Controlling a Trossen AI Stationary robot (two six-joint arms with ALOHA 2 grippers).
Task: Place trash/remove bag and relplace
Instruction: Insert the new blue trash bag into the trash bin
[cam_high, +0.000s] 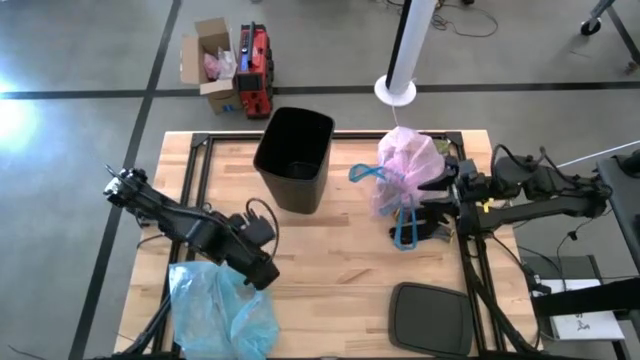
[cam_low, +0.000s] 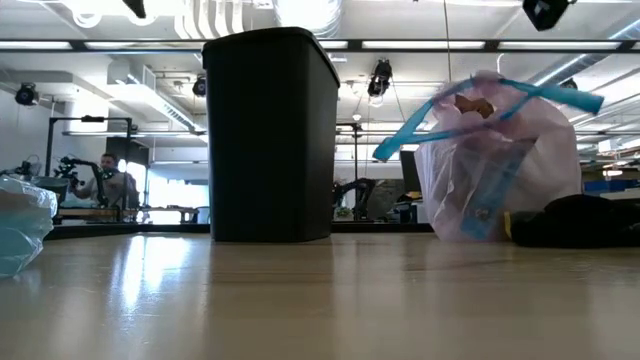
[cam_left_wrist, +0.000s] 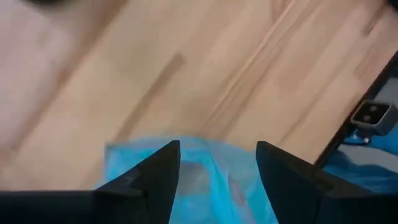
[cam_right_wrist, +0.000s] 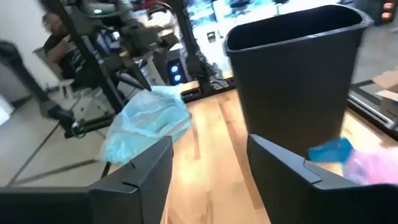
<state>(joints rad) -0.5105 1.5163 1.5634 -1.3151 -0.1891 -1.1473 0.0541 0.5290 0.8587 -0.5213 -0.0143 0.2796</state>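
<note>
High view: left gripper (cam_high: 262, 272) above blue bag (cam_high: 222, 305)

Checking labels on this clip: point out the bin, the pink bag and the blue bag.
bin (cam_high: 292, 160): high view, its dark inside.
pink bag (cam_high: 408, 165): high view, bulging middle of the plastic.
blue bag (cam_high: 215, 305): high view, crumpled middle.

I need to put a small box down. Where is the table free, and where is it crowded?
Free wood lies in the middle, between the black bin, the blue bag and the dark lid. The patch left of the bin also looks bare. It is crowded at the right, around the pink bag and right gripper, and where the left gripper meets the blue bag.
</note>
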